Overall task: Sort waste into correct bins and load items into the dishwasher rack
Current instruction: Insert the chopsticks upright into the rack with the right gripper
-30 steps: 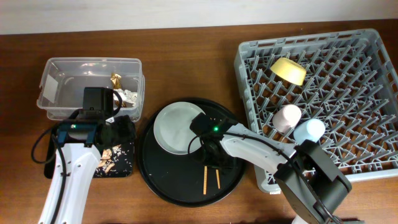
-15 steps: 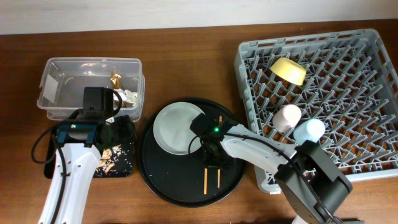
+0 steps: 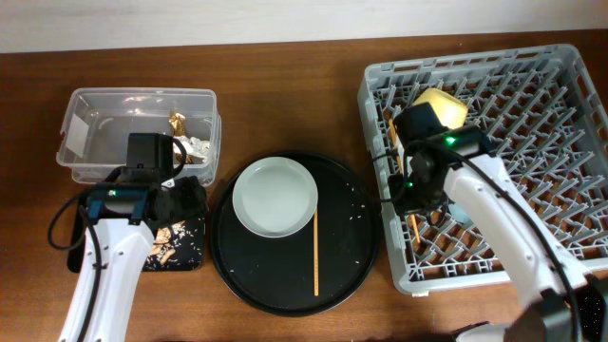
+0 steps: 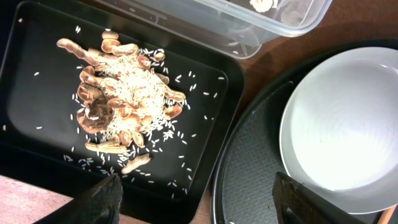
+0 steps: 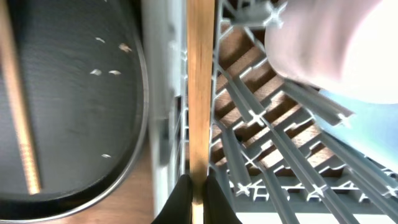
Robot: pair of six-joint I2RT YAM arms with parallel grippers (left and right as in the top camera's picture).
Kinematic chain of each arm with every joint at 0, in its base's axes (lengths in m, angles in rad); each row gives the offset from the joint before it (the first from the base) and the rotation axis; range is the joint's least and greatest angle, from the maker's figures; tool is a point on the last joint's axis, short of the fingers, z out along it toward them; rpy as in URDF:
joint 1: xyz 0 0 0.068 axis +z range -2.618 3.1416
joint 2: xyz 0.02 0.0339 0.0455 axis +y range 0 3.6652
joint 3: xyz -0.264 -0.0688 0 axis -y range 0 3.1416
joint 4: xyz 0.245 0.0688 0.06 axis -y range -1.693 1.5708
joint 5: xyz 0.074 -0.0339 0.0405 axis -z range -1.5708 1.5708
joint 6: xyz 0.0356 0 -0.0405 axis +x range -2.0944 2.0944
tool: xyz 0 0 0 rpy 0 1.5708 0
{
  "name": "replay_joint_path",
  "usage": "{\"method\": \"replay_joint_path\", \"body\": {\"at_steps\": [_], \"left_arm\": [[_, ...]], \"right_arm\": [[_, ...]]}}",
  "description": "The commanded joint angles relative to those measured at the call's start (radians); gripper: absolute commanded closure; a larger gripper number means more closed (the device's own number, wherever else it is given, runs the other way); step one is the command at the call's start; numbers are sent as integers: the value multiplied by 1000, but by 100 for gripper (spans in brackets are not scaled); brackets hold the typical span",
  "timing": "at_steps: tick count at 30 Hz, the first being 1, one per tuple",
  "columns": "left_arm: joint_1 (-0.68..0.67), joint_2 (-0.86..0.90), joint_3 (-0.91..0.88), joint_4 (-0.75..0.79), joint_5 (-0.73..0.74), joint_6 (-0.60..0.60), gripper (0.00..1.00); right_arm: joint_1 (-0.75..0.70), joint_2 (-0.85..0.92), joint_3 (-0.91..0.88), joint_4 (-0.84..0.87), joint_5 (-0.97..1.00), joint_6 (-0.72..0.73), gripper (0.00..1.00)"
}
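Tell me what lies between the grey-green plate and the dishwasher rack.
In the overhead view, only the round black tray with a few scattered grains, plus one wooden chopstick beside the plate, short of the dishwasher rack.

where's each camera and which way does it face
Overhead: above the wooden table, facing straight down; left arm and right arm show.
Left wrist: down onto the shallow black rectangular tray; open left gripper shows.
Right wrist: down onto the grey plastic rack; right gripper pinches a wooden chopstick.
Both wrists share the large round black tray.
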Motion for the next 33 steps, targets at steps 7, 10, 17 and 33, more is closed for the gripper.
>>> {"method": "replay_joint_path", "body": {"at_steps": [7, 10, 17, 33], "left_arm": [[5, -17, 3, -1, 0, -10, 23], [5, -17, 3, 0, 0, -10, 23], [5, -17, 3, 0, 0, -10, 23], [5, -17, 3, 0, -1, -10, 23]], "right_arm": [[-20, 5, 34, -2, 10, 9, 54], [-3, -43, 111, 15, -256, 9, 49], [344, 148, 18, 173, -247, 205, 46], [497, 438, -3, 271, -117, 481, 96]]}}
